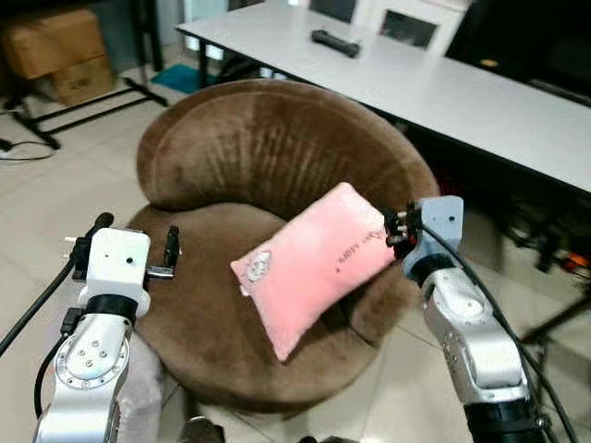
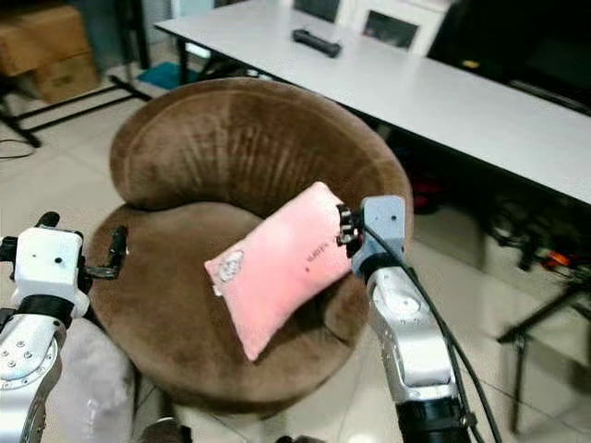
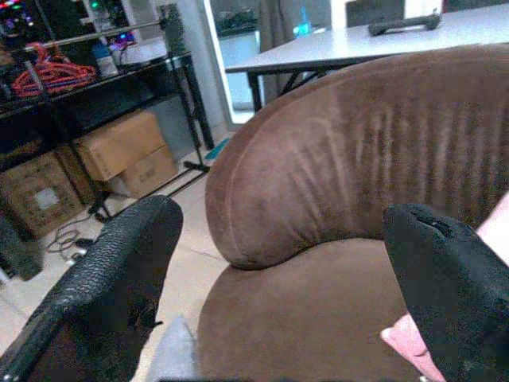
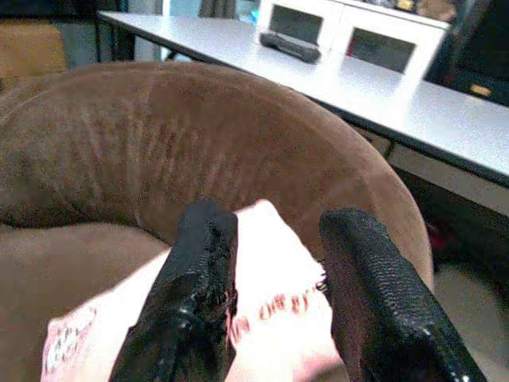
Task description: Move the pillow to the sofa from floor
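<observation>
Starting at the robot's left, the left tool point(image 1: 138, 247) hangs over the near-left edge of the brown sofa point(image 1: 268, 148) with its two black fingers point(image 3: 111, 278) spread wide and nothing between them, the curved backrest showing through the gap in the left wrist view. Just below that arm a grey soft thing point(image 1: 138, 406) sits against the sofa's base on the tiled floor point(image 1: 65, 194); what it is cannot be made out. Moving to the middle, the pink pillow point(image 1: 314, 263) lies tilted across the seat cushion, its lower corner toward the front edge and its upper corner raised toward the right armrest (a small round patch sits near its lower left end and a line of small print near the upper right). Farther right, the right tool point(image 1: 399, 231) is at that raised corner, and the right wrist view shows its fingers point(image 4: 195, 302) set either side of the pink fabric, open at the pillow's end, not gripping it. Behind the sofa a long white table point(image 1: 480, 101) carries a dark remote-like object point(image 1: 334, 42). As a judgement, the task is nearly complete: the pillow is off the floor and resting on the sofa, and what is left is for the right tool to draw clear so the pillow settles flat.
</observation>
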Motion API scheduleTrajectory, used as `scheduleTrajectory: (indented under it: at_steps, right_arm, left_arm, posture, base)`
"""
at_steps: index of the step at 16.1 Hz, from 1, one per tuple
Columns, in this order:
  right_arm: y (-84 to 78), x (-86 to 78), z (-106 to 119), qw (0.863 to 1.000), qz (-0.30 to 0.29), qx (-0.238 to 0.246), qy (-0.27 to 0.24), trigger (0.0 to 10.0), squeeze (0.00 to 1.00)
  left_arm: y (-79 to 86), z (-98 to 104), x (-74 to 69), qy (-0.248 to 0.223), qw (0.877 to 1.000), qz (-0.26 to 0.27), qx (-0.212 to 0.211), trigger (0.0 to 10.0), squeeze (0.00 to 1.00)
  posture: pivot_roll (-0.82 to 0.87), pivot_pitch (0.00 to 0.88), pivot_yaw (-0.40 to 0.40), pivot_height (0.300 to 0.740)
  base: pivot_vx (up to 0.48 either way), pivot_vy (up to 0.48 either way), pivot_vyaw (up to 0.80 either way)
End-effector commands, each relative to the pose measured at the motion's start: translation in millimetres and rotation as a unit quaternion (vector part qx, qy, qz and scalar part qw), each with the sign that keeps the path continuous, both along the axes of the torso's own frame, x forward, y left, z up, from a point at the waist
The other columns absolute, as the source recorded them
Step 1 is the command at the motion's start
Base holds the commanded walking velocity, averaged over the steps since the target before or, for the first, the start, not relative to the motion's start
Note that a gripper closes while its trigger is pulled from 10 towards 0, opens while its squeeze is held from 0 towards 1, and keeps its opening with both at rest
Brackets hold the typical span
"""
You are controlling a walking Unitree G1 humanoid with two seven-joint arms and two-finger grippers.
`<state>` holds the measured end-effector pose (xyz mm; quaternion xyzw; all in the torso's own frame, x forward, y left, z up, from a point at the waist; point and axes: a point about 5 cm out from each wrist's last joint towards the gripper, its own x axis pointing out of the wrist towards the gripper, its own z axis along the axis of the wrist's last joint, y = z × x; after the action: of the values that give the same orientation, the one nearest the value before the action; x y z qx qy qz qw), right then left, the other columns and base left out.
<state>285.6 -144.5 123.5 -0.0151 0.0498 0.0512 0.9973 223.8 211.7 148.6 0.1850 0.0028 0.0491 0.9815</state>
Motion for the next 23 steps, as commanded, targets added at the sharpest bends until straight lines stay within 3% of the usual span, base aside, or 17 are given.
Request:
scheduleTrajectory:
  at_steps: [1,9,13,14,15,18,23]
  right_arm:
    - [-5.6,-0.2,-1.6,1.0,-0.005,0.001,-0.001,10.0,0.0]
    - [-5.2,-1.6,-9.7,1.0,0.01,0.009,0.026,10.0,0.0]
    - [0.3,-1.7,-13.2,1.0,0.011,0.008,0.025,10.0,0.0]
    - [-0.3,-3.4,-16.3,0.999,0.013,-0.03,0.025,10.0,0.0]
    - [0.0,-5.2,-15.8,0.999,0.021,-0.033,0.021,10.0,0.0]
    - [0.5,-6.3,-12.9,0.999,0.033,-0.003,0.018,10.0,0.0]
    - [2.4,-3.7,-8.0,0.999,0.032,0.003,0.003,10.0,0.0]
  left_arm:
    - [-3.0,-1.5,0.0,-0.004,1.0,-0.004,-0.001,10.0,0.0]
    - [-2.7,-4.0,-1.9,-0.005,1.0,-0.005,0.0,10.0,0.0]
    - [4.3,-3.7,-1.1,-0.01,1.0,-0.001,0.001,10.0,0.0]
    - [10.3,-3.7,-0.9,-0.01,1.0,0.001,0.004,10.0,0.0]
    - [13.7,-3.1,-0.4,-0.009,1.0,0.001,0.005,10.0,0.0]
    - [17.9,-0.8,3.2,-0.008,1.0,-0.004,0.005,10.0,0.0]
    - [23.0,0.5,7.5,-0.005,1.0,-0.01,0.003,10.0,0.0]
  posture:
    - [0.13,0.0,-0.146,0.74]
    - [0.14,0.0,-0.153,0.74]
    - [0.16,0.0,-0.097,0.74]
    - [0.16,0.0,-0.075,0.74]
    - [0.16,0.0,-0.055,0.74]
    - [0.16,0.0,-0.027,0.74]
    - [0.16,0.0,0.001,0.74]
  base:
    - [-0.27,0.0,0.0]
    - [-0.271,0.0,0.0]
    - [0.0,0.0,0.0]
    - [0.0,0.0,0.0]
    - [0.0,0.0,0.0]
    - [0.0,0.0,0.0]
    - [0.0,0.267,0.0]
